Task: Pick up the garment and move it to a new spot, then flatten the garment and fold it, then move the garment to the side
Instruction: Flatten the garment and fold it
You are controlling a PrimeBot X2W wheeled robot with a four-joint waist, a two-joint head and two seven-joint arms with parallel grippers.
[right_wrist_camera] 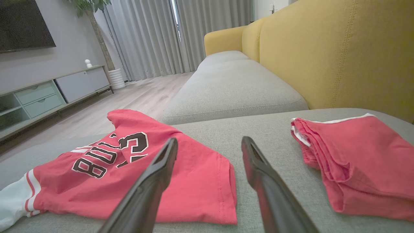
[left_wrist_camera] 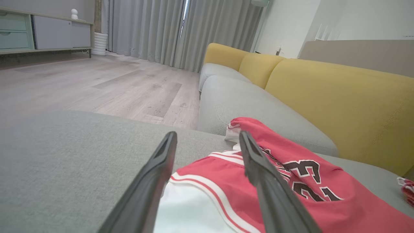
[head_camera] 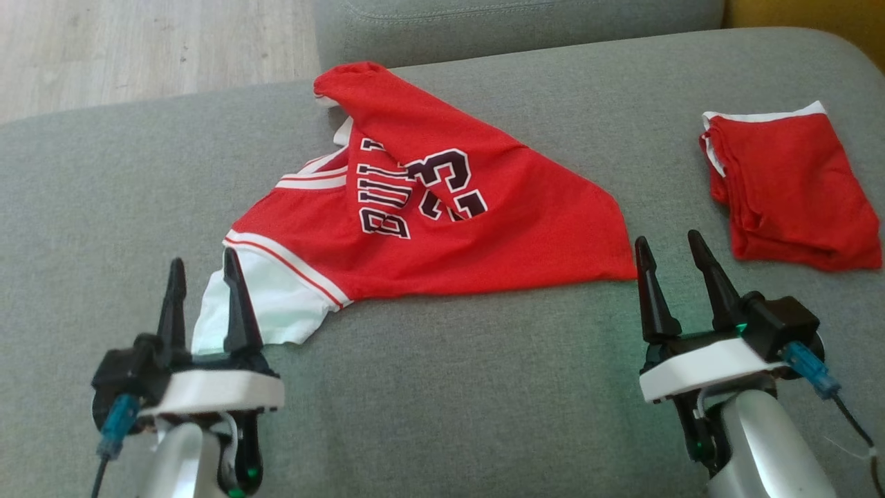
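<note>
The red jersey (head_camera: 442, 221) lies partly doubled over at the centre of the grey sofa seat (head_camera: 449, 387), with a folded red garment (head_camera: 795, 187) well apart at its 3 o'clock. The left gripper (head_camera: 204, 257), fingers spread and empty, sits at the jersey's 7 o'clock by the white sleeve. The right gripper (head_camera: 668, 237), likewise spread and empty, sits at its 4 o'clock.

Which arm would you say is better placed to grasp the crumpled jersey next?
Left, probably: the open left gripper has the white sleeve of the jersey directly ahead; the right gripper sits beside the hem corner.
</note>
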